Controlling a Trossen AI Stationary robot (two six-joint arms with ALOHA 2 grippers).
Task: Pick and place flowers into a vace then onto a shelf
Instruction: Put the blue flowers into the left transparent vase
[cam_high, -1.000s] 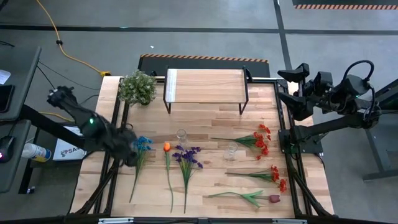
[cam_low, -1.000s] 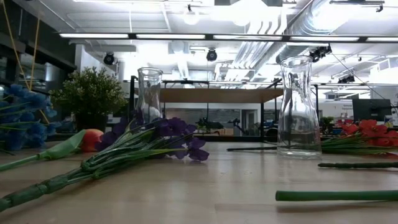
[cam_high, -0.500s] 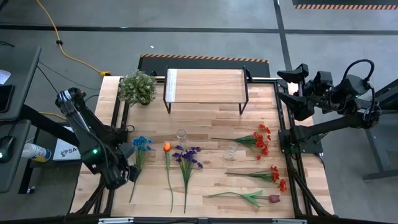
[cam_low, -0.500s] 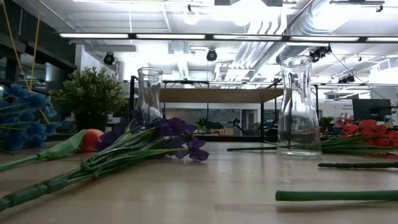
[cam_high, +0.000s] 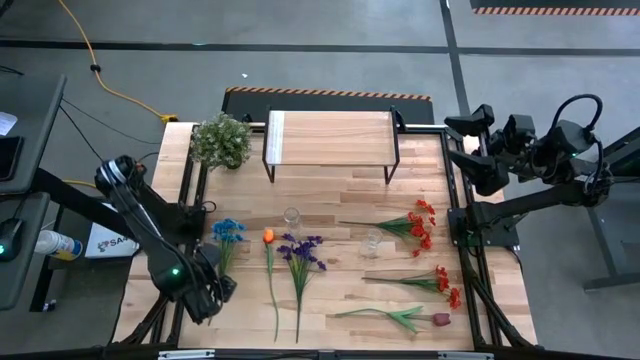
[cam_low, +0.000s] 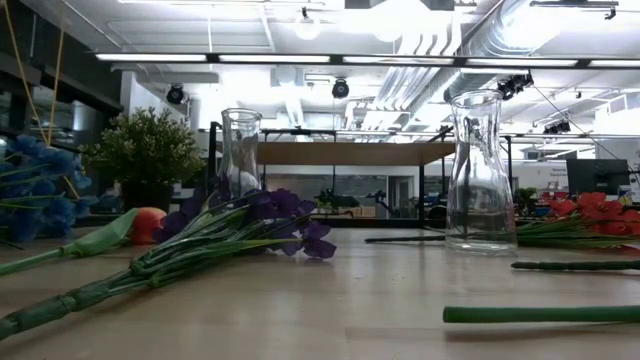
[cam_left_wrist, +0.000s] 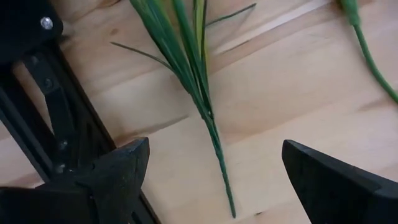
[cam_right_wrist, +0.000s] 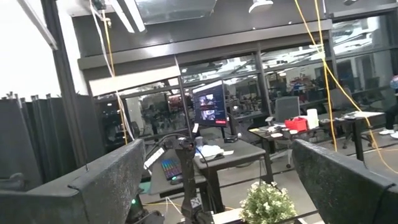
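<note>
Blue flower (cam_high: 227, 232) lies flat on the table (cam_high: 340, 190) near its left edge, bloom toward the shelf, stem (cam_left_wrist: 214, 146) running back toward the front edge. Not lifted. In the left wrist view the thin lower stem sits between the two dark fingers (cam_left_wrist: 118, 168), which stand wide apart with bare wood on either side; nothing pinched.

Left gripper (cam_high: 210, 292) is now low over the front-left corner, just beside the tail end of that stem. A second ago it was higher up, just left of the flower; half a second ago it was partway down the stem. So the arm has mainly come down, with only a little sideways movement. My reading: it is lining up to take the stem near its lower end, the sensible grip for later feeding the stem into a vase. Closing has not begun.

Outward: orange flower (cam_high: 268, 237) and purple flowers (cam_high: 302, 250) lie alongside, stems parallel, unchanged. Two clear glass vases (cam_high: 291, 217), (cam_high: 372, 241) stand upright mid-table, both empty. Red flowers (cam_high: 420, 225) lie to the right, more red ones (cam_high: 445, 283) and a dark tulip (cam_high: 438, 319) nearer the front. Shelf (cam_high: 330, 138) at the back carries nothing; bushy potted plant (cam_high: 221, 141) beside it.

Right gripper (cam_high: 470, 145) waits raised off the table's right rear corner, fingers spread, unmoved. Task is at its very start.
</note>
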